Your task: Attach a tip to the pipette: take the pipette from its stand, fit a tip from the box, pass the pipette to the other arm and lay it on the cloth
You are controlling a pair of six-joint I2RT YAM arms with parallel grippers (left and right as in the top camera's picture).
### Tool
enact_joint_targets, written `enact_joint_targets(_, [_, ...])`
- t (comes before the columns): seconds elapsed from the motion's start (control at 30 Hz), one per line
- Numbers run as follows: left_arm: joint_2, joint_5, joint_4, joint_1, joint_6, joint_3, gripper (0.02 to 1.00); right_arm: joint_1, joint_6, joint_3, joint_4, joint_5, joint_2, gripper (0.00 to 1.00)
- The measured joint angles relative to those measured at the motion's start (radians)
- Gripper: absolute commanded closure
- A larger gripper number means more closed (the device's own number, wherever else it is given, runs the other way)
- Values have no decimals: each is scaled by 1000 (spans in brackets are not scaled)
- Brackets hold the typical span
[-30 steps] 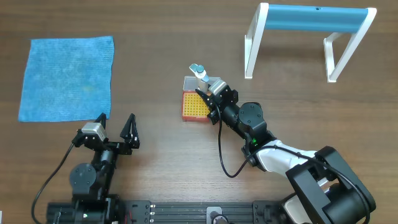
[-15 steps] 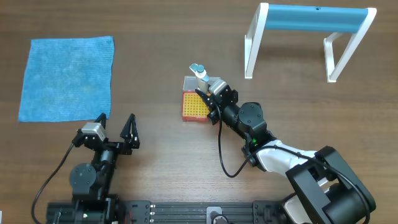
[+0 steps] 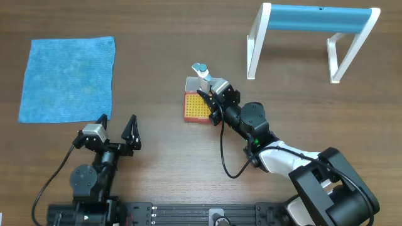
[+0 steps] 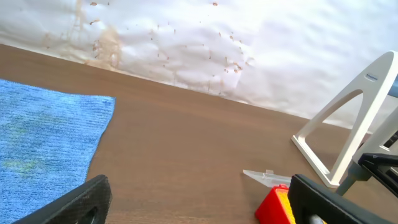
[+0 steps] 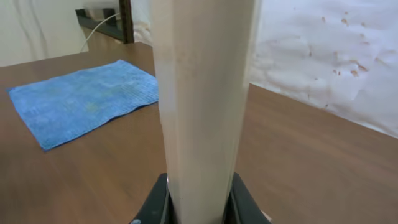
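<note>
My right gripper (image 3: 213, 94) is shut on the white pipette (image 3: 202, 74), which has a blue-grey top button and stands upright over the far edge of the orange tip box (image 3: 196, 108). In the right wrist view the pipette body (image 5: 202, 93) rises straight up between the dark fingers (image 5: 158, 202). The left gripper (image 3: 117, 129) stands open near the front left with nothing in it; its fingers (image 4: 68, 202) frame the blue cloth (image 4: 37, 143) and the red-orange tip box (image 4: 277, 205). The cloth (image 3: 68, 78) lies flat at the far left.
The white pipette stand with a blue top bar (image 3: 314, 37) is at the far right, also seen as a white leg of the stand (image 4: 348, 130). The box's clear lid (image 4: 267, 177) lies open behind it. Bare brown table (image 3: 157, 50) separates cloth and box.
</note>
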Motion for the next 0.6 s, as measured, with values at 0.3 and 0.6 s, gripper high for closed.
enact_joint_targets(0.3, [0,0,0,0,0,0,97,0,6,0,-2,-11,0,930])
enact_joint_targets(0.6, [0,0,0,0,0,0,97,0,6,0,-2,-11,0,928])
